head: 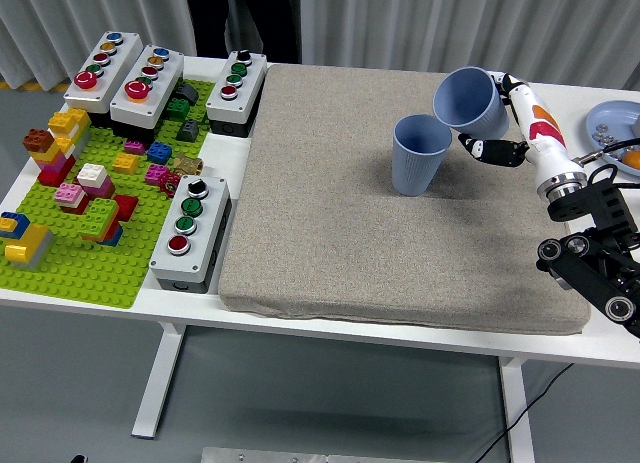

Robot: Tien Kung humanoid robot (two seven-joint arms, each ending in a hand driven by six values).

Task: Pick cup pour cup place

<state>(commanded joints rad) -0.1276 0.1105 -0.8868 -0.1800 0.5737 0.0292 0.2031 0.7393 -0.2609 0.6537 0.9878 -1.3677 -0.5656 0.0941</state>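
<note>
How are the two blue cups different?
The held cup is up in the air, gripped by the right hand; the other cup stands on the grey mat. The held cup is tipped toward the standing one; that one is upright. Both are blue, ridged and about the same size.

You have one view only, from high on the robot's side, facing forward and down at middle distance; the table (300,321) shows its near edge at six o'clock.

Open grey mat (330,213) left of the standing cup (420,155); button boxes (192,231) line its left edge
</note>
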